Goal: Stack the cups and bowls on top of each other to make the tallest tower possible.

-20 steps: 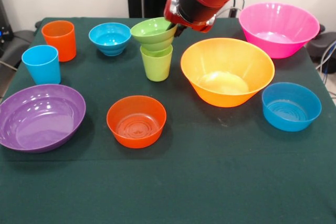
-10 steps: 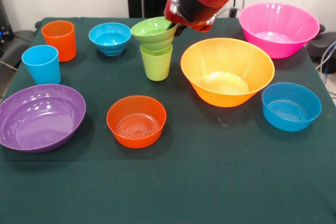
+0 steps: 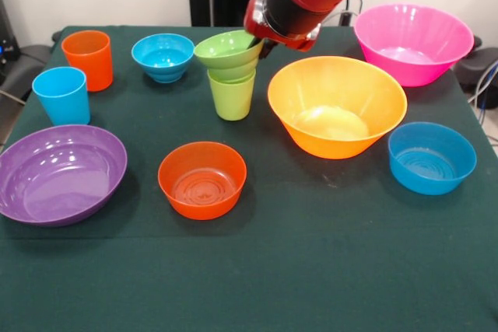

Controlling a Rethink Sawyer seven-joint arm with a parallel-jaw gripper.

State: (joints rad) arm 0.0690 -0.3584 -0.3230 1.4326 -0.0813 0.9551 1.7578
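The small green bowl rests, slightly tilted, in the mouth of the upright lime green cup at the table's far middle. My gripper is at the bowl's right rim, with one dark finger inside the rim, and looks shut on it. The red arm hides the rest of the gripper. The orange cup and light blue cup stand at the left. The small blue bowl sits just left of the stack.
The yellow-orange bowl sits close to the right of the stack. The pink bowl is far right, the medium blue bowl near right, the medium orange bowl in front of the stack, and the purple bowl near left.
The small green bowl has sunk a little lower onto the lime green cup and tilted slightly. The arm has barely moved.
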